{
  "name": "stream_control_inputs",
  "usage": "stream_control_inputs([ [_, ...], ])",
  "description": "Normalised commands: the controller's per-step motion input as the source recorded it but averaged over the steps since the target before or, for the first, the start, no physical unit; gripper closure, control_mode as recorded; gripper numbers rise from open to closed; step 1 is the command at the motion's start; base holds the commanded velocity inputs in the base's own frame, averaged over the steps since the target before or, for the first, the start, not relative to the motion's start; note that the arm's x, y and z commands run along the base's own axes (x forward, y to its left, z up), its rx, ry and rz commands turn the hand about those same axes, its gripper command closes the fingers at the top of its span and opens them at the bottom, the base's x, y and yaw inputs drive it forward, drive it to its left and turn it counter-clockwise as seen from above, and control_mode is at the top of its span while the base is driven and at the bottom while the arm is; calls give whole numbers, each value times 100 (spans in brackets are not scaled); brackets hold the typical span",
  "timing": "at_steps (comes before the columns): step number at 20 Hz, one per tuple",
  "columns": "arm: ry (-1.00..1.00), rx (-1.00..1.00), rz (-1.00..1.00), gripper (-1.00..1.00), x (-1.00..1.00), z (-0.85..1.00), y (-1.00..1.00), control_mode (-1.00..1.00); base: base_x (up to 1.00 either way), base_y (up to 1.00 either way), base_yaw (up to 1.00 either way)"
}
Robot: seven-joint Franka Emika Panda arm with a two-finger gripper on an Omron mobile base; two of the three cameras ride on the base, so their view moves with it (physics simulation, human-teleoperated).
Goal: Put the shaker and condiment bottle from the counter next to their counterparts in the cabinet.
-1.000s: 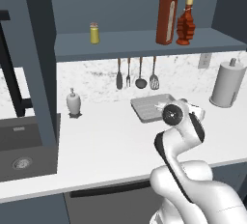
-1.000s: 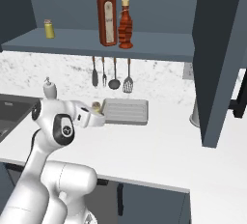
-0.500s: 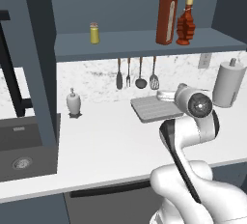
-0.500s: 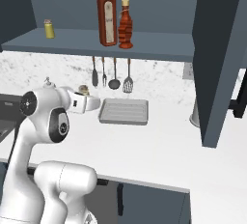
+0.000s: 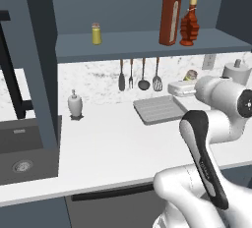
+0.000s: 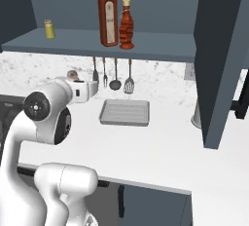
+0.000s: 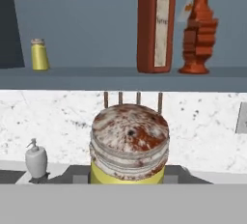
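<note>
- A yellow shaker (image 7: 39, 54) stands upright at the left of the cabinet shelf (image 5: 147, 45).
- The white pump dispenser (image 5: 74, 105) sits on the counter (image 5: 108, 143) below it, at the far wall.
- The gripper (image 6: 73, 77) pinches the second shaker (image 7: 129, 146), raised above the counter near the grey tray (image 6: 125, 112).
- On the shelf's right, the tall red bottle (image 6: 108, 15) stands just left of the ridged condiment bottle (image 6: 126, 25).

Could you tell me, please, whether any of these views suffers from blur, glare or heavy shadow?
Hand view: the shaker in the gripper looms large and slightly soft, while the condiment bottle on the cabinet shelf is crisp. Left base view: flat even light, no glare. Right base view: the same, with faint shading under the shelf.
</note>
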Motion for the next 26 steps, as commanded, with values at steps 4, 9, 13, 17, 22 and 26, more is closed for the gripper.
stream_control_inputs([
  [4,-6,0,29,100,-10,49,20,-100,0,0,0],
  [9,-2,0,27,100,-3,53,30,-100,0,0,0],
  [13,-7,-2,22,100,-13,50,34,-100,0,0,0],
  [17,-6,-8,19,100,-23,19,50,-100,0,0,0],
  [22,0,-9,4,100,0,20,48,-100,0,0,0],
  [26,-5,-2,0,100,0,65,20,-100,0,0,0],
])
